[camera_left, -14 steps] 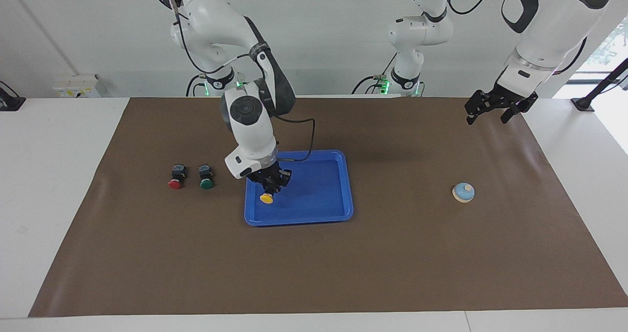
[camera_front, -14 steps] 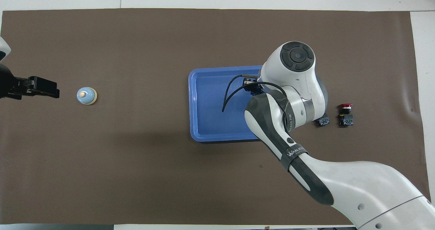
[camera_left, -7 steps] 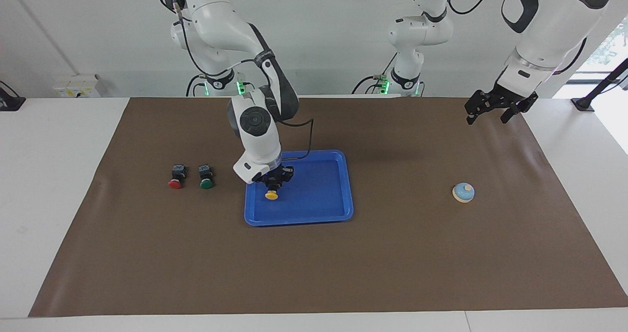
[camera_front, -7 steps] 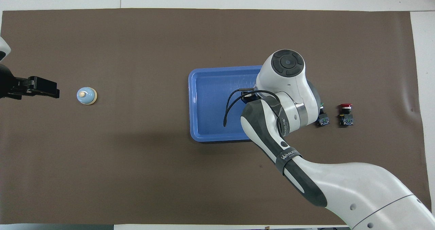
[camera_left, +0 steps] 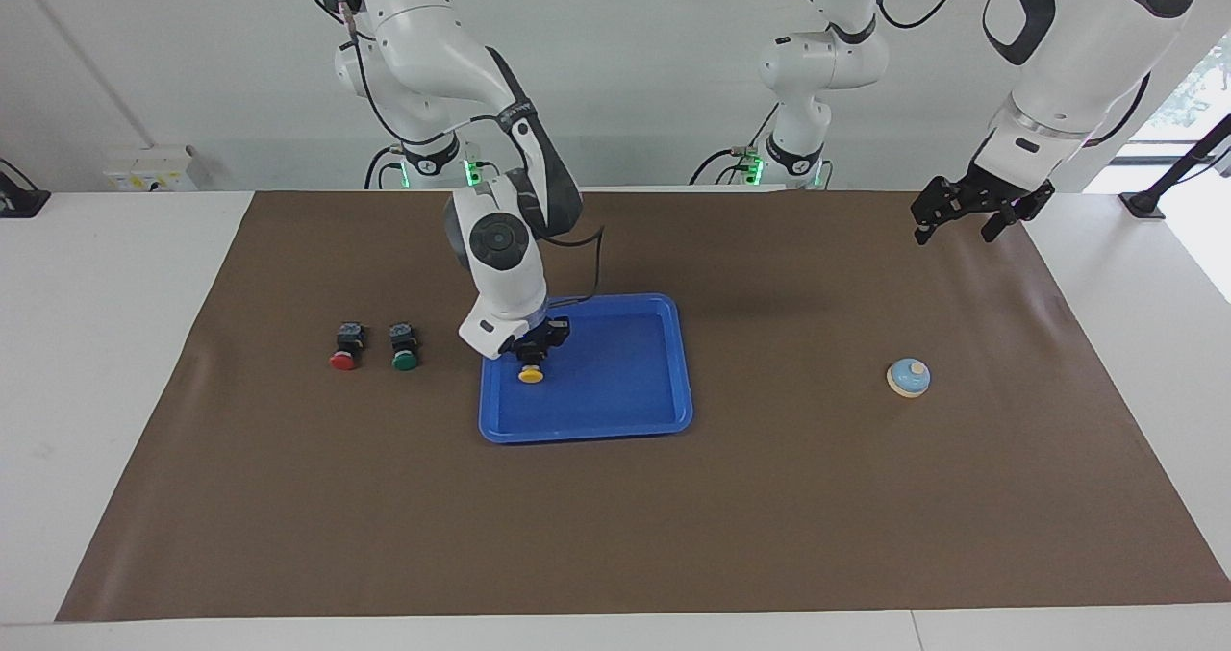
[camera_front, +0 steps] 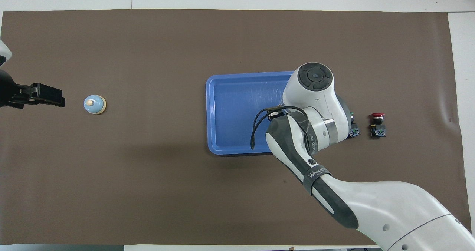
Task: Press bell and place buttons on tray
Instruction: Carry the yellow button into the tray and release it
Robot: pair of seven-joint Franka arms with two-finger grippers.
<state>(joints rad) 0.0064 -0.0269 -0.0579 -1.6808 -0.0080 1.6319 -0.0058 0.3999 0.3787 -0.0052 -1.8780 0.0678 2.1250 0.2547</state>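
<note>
The blue tray (camera_left: pixel 615 382) (camera_front: pixel 233 110) lies mid-table. My right gripper (camera_left: pixel 532 355) is low over the tray's end toward the right arm, shut on the yellow button (camera_left: pixel 530 374), whose cap points away from the robots. Whether the button touches the tray I cannot tell. In the overhead view the arm hides both gripper and button. The red button (camera_left: pixel 343 347) (camera_front: pixel 377 123) and green button (camera_left: pixel 404 347) (camera_front: pixel 353 131) sit side by side on the mat beside the tray. The bell (camera_left: pixel 908 378) (camera_front: pixel 94 105) stands toward the left arm's end. My left gripper (camera_left: pixel 955 231) (camera_front: pixel 44 95) waits open, raised over the mat.
A brown mat (camera_left: pixel 615 536) covers most of the white table. A black cable (camera_front: pixel 256 126) loops from the right wrist over the tray. The left arm's base (camera_left: pixel 798 151) stands at the robots' edge of the table.
My right gripper has carried the yellow button over the tray, toward the tray's edge on the robots' side. The left arm, the bell and the other two buttons have not moved.
</note>
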